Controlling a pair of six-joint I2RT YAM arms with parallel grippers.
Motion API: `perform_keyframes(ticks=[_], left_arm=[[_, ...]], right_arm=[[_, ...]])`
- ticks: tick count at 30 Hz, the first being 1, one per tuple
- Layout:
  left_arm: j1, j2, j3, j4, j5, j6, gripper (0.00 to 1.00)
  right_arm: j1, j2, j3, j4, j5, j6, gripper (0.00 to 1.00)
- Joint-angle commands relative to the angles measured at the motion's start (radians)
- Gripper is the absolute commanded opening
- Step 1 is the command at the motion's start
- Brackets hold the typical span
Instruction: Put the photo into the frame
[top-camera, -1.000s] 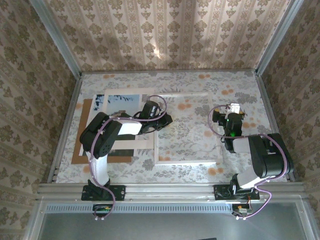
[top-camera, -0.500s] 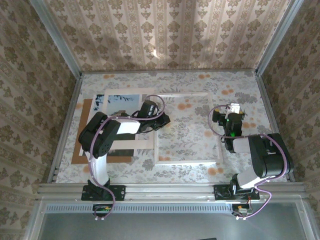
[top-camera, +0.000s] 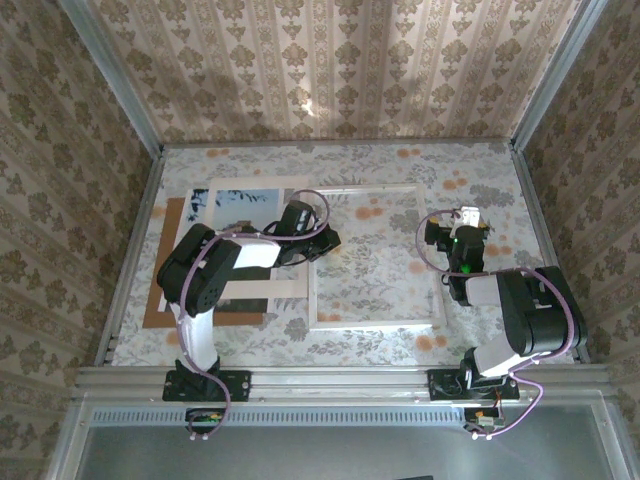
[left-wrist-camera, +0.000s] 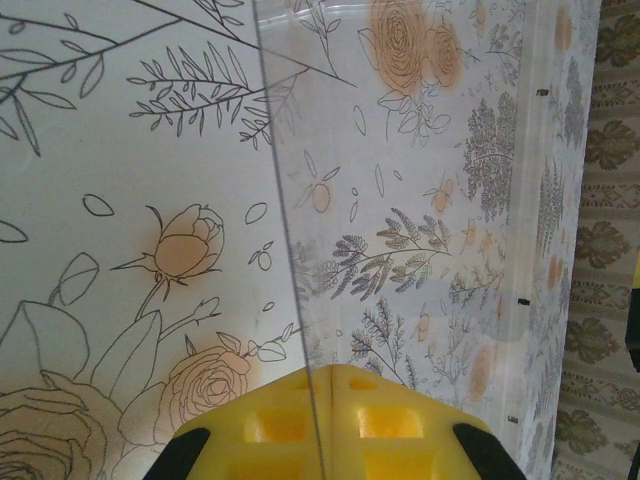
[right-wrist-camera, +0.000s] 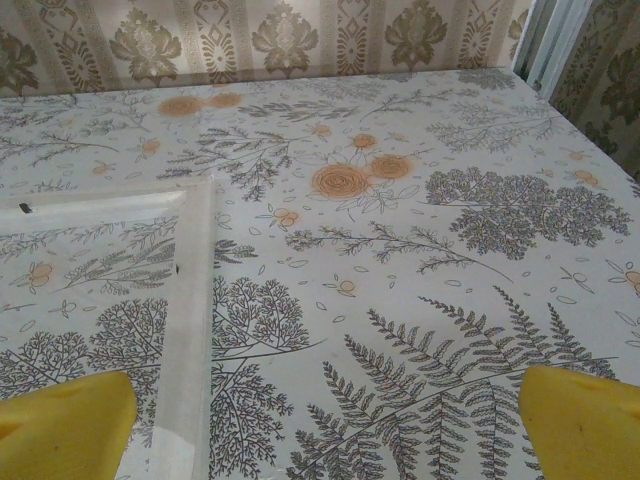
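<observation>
The frame (top-camera: 376, 322), a thin white rectangle with a clear pane, lies flat mid-table. My left gripper (top-camera: 326, 242) hovers at its left edge. Its yellow fingers (left-wrist-camera: 400, 425) are shut together, and a thin clear edge (left-wrist-camera: 285, 230) crosses in front of them; whether that edge is pinched does not show. The frame's far band (left-wrist-camera: 555, 250) runs down the right of the left wrist view. The photo (top-camera: 245, 198) shows pale blue sky at the back left, partly under the left arm. My right gripper (top-camera: 458, 222) is open, its fingers (right-wrist-camera: 65, 425) wide apart over bare cloth beside the frame's corner (right-wrist-camera: 192, 260).
A wide white mat (top-camera: 280, 287) and a brown board (top-camera: 160, 300) lie under the left arm, left of the frame. Patterned walls enclose the table; metal rails (top-camera: 130, 250) run along the sides. The flowered cloth (right-wrist-camera: 420, 260) ahead of the right gripper is bare.
The left gripper has crept slightly left toward the frame's left edge. The frame, photo and right arm have not moved.
</observation>
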Motion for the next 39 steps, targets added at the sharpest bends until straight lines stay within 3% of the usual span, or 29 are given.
perform_keyframes(ticks=[1, 39], left_arm=[[-0.002, -0.019, 0.012, -0.028, 0.021, 0.012, 0.0], [-0.002, -0.027, 0.02, -0.059, 0.038, 0.012, 0.0]], right_arm=[[0.004, 0.009, 0.022, -0.007, 0.012, 0.014, 1.0], [0.009, -0.033, 0.024, -0.041, -0.001, 0.004, 0.99]])
